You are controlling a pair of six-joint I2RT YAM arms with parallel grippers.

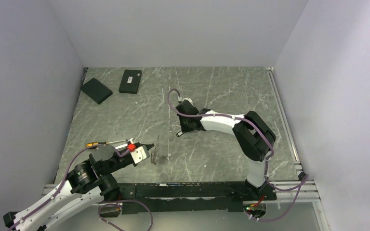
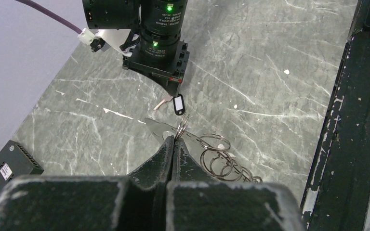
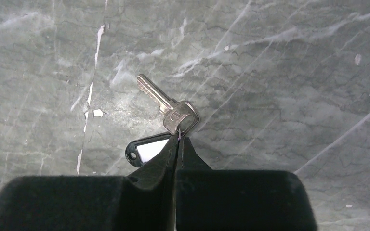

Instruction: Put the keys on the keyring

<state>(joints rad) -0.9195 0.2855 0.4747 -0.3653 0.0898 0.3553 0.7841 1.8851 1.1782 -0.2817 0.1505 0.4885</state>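
Mid-table, right gripper [image 3: 178, 138] closed, tips touching key [image 3: 166, 103], head stamp unreadable, black tag [image 3: 147, 150] with plain white label, near left, left gripper [image 2: 173, 140] pinching keyring [image 2: 183, 124].

White arm links [image 1: 219, 120], black joints [image 1: 257, 139], purple cables [image 1: 172, 96]. Left claw [image 2: 173, 140] and right claw [image 3: 178, 139]: black. Red fitting [image 1: 131, 147] at left wrist.

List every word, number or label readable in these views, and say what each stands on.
None can be read as text.
Print on the wrist motor of the right arm: too small to read.
White sticker on the black box: blurred.
Stamp on the head of the key: unclear.
White insert of the key tag: no writing shows.
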